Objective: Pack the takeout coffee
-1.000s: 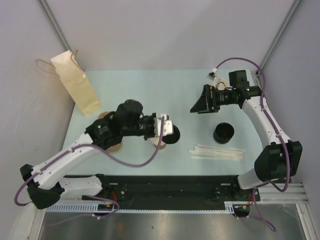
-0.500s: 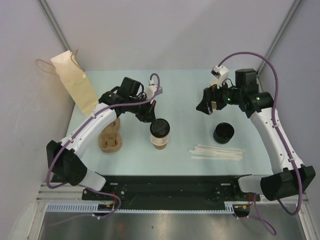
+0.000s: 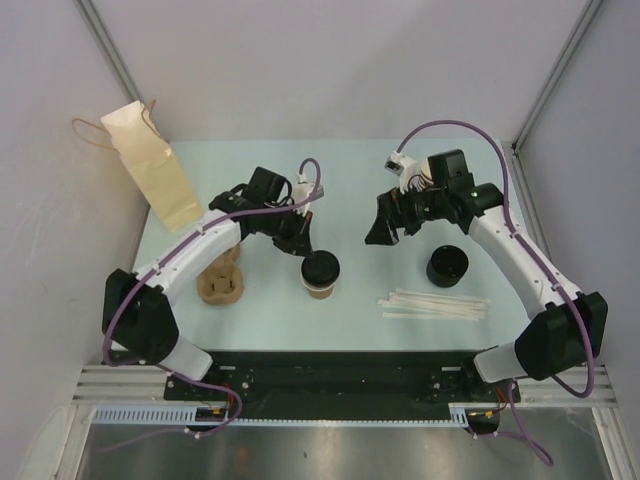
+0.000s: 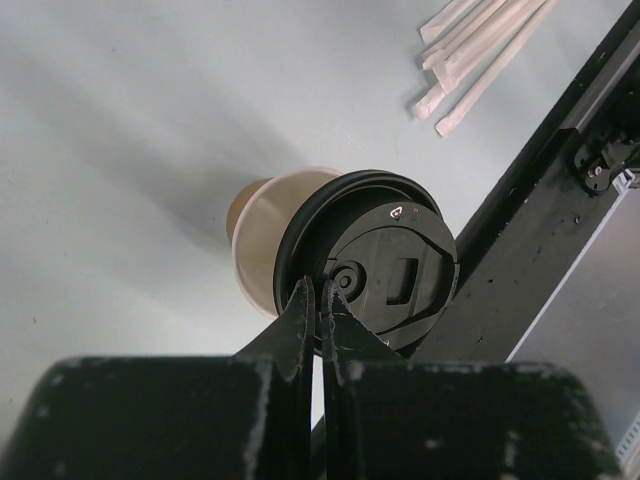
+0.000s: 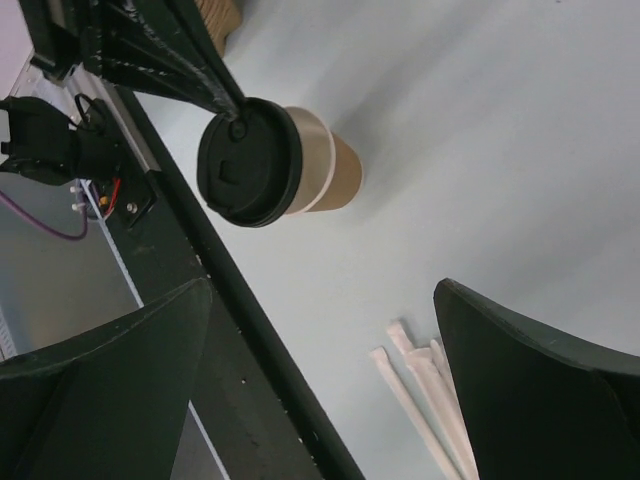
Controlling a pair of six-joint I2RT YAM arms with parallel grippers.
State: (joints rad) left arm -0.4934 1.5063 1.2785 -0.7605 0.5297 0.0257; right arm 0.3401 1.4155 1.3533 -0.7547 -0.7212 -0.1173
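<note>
Standing here, I see the small tan-brown paper cup with a round black plastic lid (image 3: 320,272) upright on the pale blue-green table (image 3: 360,170), a little left of centre and towards the near edge. The left gripper (image 3: 307,250) reaches it from about 11 o'clock, its black fingers (image 4: 290,330) pressed together with only a hairline between them, their tips resting on top of the lid just inside its rim. In the left wrist view the lid shows a moulded sip opening and a tiny pale mark near the edge, too small to read. The right gripper (image 3: 383,228) hangs above the table at about 2 o'clock from the cup, well apart from it, its jaws spread wide and holding nothing. At 3 o'clock from the cup sits a short stack of black lids (image 3: 447,266); at 4 o'clock lie several white paper-wrapped straws (image 3: 435,304) side by side. At 9 o'clock a moulded tan pulp cup carrier rests near the left arm. A plain tan paper bag with cord handles (image 3: 152,172) stands at 10 o'clock, at the table's far left corner.
</note>
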